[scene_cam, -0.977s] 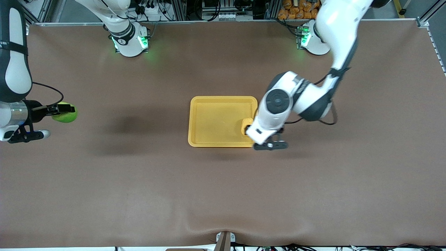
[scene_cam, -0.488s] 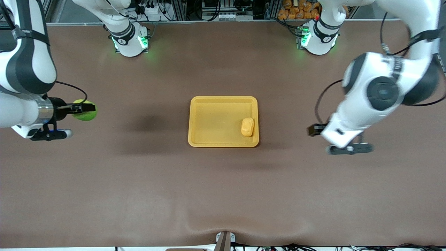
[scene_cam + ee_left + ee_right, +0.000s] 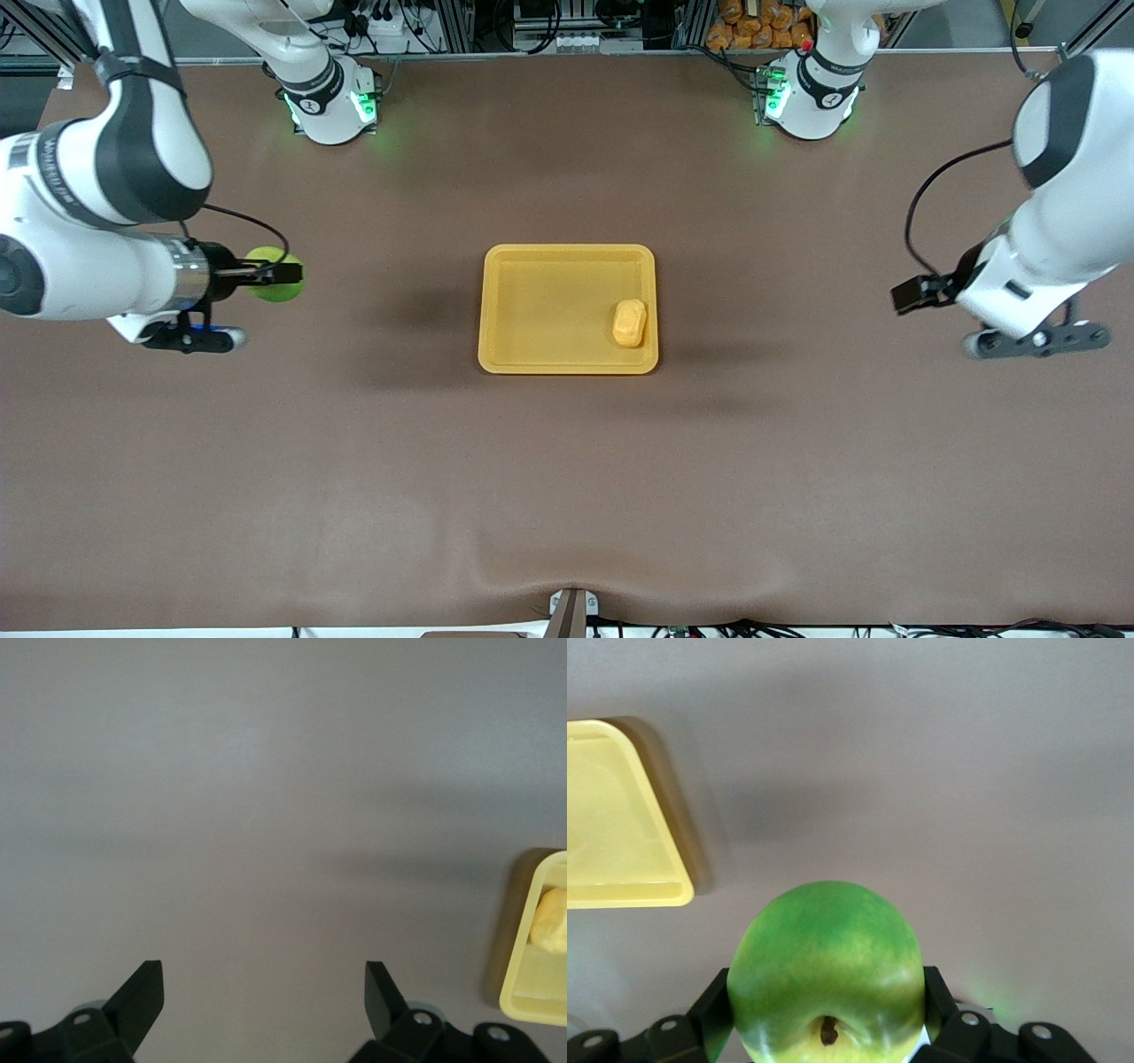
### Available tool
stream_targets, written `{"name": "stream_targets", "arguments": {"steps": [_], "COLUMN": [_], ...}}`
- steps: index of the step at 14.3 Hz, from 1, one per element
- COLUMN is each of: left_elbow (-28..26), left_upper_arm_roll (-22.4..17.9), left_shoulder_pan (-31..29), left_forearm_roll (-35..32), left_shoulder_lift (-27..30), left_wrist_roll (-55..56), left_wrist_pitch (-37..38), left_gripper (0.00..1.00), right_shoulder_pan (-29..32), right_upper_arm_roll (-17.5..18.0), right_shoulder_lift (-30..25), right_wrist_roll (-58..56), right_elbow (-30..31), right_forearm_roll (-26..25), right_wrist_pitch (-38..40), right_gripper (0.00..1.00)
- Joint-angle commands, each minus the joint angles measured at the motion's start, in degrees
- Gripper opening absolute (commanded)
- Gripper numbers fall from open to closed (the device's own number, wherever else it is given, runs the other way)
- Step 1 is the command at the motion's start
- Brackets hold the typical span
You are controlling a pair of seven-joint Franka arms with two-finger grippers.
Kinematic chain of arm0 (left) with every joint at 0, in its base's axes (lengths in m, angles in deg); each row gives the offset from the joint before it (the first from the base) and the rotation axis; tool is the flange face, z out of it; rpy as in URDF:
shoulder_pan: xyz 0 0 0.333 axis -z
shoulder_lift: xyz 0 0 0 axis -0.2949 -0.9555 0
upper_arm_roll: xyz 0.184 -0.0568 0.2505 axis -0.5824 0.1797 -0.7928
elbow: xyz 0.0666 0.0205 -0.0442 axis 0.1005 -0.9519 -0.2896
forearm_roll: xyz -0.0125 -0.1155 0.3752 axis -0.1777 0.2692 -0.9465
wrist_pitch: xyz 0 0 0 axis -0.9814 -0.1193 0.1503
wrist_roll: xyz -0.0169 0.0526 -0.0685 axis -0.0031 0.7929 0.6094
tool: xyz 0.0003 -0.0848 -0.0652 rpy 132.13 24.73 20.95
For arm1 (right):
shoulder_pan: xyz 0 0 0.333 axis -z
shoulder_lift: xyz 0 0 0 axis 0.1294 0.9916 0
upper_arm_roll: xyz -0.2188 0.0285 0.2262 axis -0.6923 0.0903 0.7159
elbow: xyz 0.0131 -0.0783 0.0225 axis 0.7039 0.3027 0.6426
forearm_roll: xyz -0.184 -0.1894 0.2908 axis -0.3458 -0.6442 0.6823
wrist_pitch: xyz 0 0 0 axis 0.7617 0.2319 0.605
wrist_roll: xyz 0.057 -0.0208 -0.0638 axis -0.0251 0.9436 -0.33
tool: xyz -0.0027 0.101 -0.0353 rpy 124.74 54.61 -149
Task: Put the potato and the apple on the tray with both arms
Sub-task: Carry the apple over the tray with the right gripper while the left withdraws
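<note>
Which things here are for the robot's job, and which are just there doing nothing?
For the job:
- potato, lying in the tray
- tray, mid-table
- apple, held by the right gripper above the table, toward the right arm's end
- left gripper, open, holding nothing, over the table toward the left arm's end

Just there:
- brown table
- orange things at the table's edge by the bases

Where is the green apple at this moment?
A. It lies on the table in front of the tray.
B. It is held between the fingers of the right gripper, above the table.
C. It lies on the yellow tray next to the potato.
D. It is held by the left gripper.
B: the apple sits clamped in the right gripper over bare table, while only the potato lies on the tray.
</note>
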Motion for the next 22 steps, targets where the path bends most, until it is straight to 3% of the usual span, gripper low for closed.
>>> {"name": "stream_targets", "arguments": {"steps": [1, 5, 12, 15, 19, 22], "left_elbow": [-1.0, -0.2, -0.4, -0.8, -2.1, -1.8], "left_upper_arm_roll": [0.7, 0.8, 0.3, -0.5, -5.2, -5.1], "left_shoulder_pan": [-1.0, -1.1, -1.3, -2.2, 2.1, 1.7], "left_forearm_roll": [0.4, 1.7, 3.7, 3.8, 3.9, 4.0], "left_shoulder_lift": [5.3, 8.6, 14.5, 14.6, 14.7, 14.2], "left_wrist_roll": [-2.2, -3.7, -7.9, -8.7, -8.9, -8.5], "left_wrist_pitch": [4.3, 9.1, 10.9, 10.9, 11.4, 11.0], "left_gripper": [1.0, 1.0, 1.0, 1.0, 1.0, 1.0], "right_shoulder_pan": [-3.4, -7.9, -17.2, -20.7, -22.4, -24.5], "right_upper_arm_roll": [-0.6, -0.6, -0.7, -0.7, -0.7, -0.6], "right_shoulder_lift": [-0.4, 0.1, 3.4, 5.4, 7.4, 9.5], "right_wrist_roll": [5.6, 10.8, 24.0, 29.2, 30.4, 32.9], "right_elbow": [-0.4, -0.2, 0.2, 0.2, 0.2, 0.2], "right_forearm_roll": [1.6, 1.7, 4.1, 4.1, 4.2, 4.3], "right_wrist_pitch": [-0.5, -2.6, -10.4, -14.3, -16.5, -19.0], "right_gripper": [0.0, 0.0, 0.0, 0.0, 0.0, 0.0]}}
